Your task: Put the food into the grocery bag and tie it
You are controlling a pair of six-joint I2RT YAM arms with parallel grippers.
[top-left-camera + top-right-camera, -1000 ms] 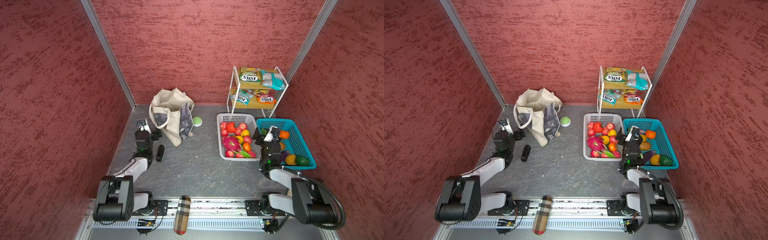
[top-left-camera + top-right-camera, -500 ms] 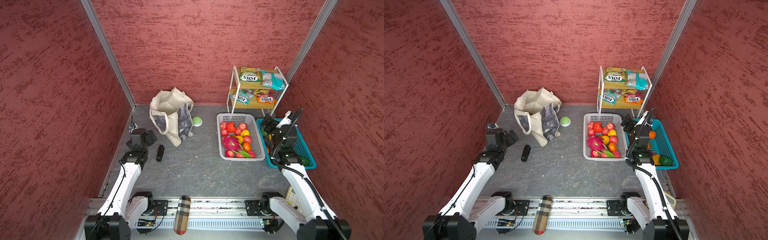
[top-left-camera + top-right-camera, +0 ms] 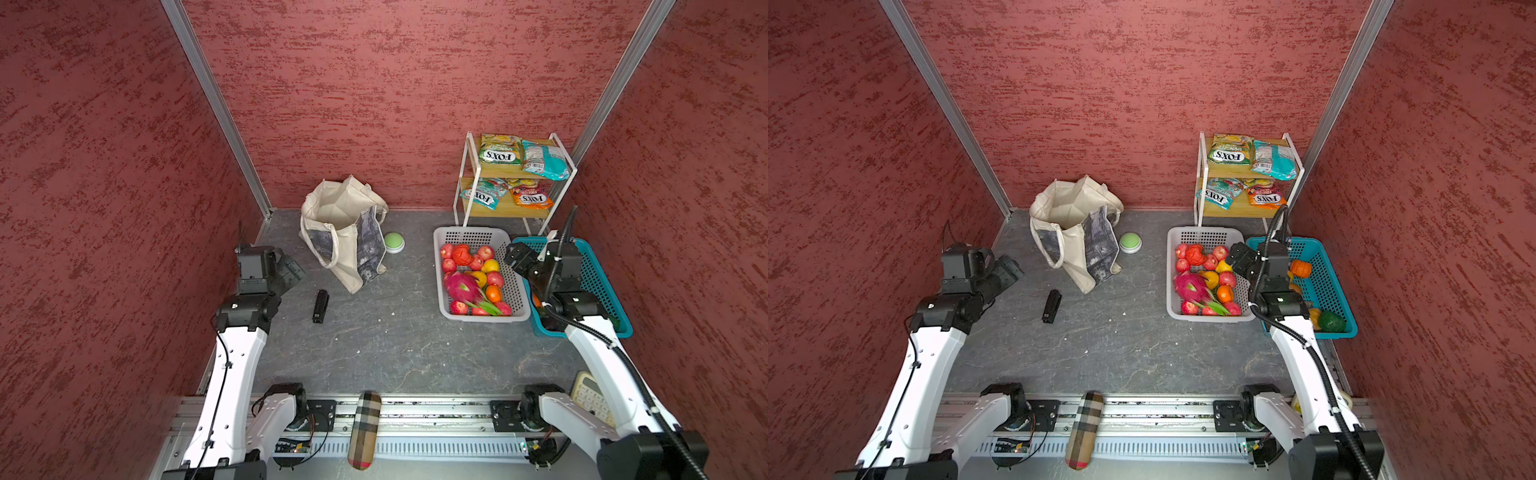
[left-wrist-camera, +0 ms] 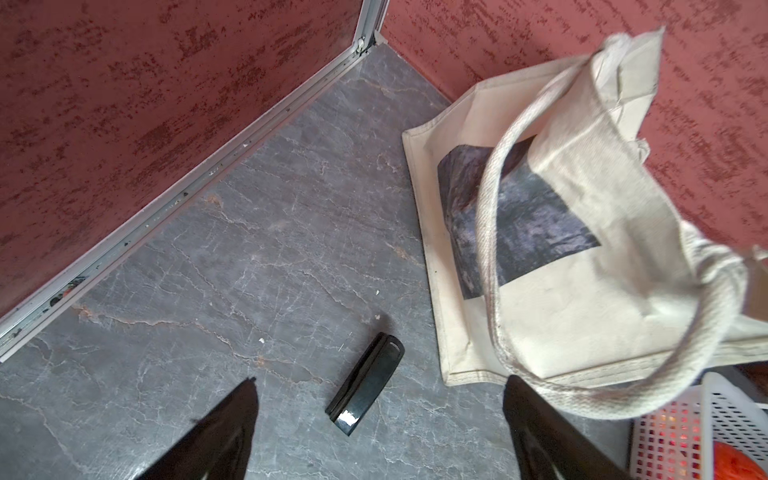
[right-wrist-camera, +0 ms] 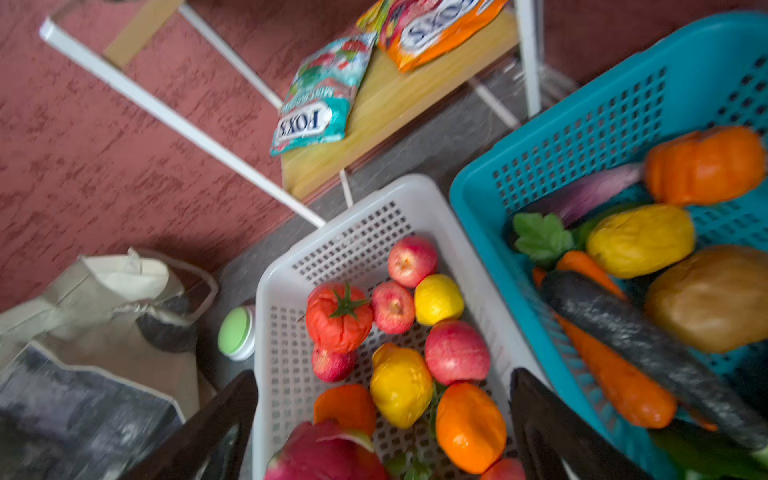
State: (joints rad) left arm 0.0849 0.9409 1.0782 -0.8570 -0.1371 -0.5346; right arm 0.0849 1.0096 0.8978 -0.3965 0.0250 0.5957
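Observation:
The cream grocery bag (image 3: pixel 345 232) (image 3: pixel 1075 232) stands open against the back wall, its strap hanging down over the print (image 4: pixel 582 249). Food fills the white basket (image 3: pixel 469 239): a pink dragon fruit (image 3: pixel 461 286) (image 5: pixel 328 453), red apples and orange and yellow pieces. FOX'S packets (image 3: pixel 500 149) (image 5: pixel 316 104) lie on the rack. My left gripper (image 3: pixel 291 270) (image 4: pixel 382 380) hangs open and empty above the floor, left of the bag. My right gripper (image 3: pixel 515 257) (image 5: pixel 383 374) hovers open over the white basket's right side, holding nothing.
A blue basket (image 3: pixel 598 282) of toy vegetables sits right of the white one. A black stapler (image 3: pixel 320 306) lies on the floor below my left gripper. A green dome button (image 3: pixel 393 242) sits beside the bag. Red walls close in on three sides.
Both arms have lifted and stretched forward from their folded pose. The right gripper has risen over the white basket's edge. The left gripper has risen and moved sideways lately.

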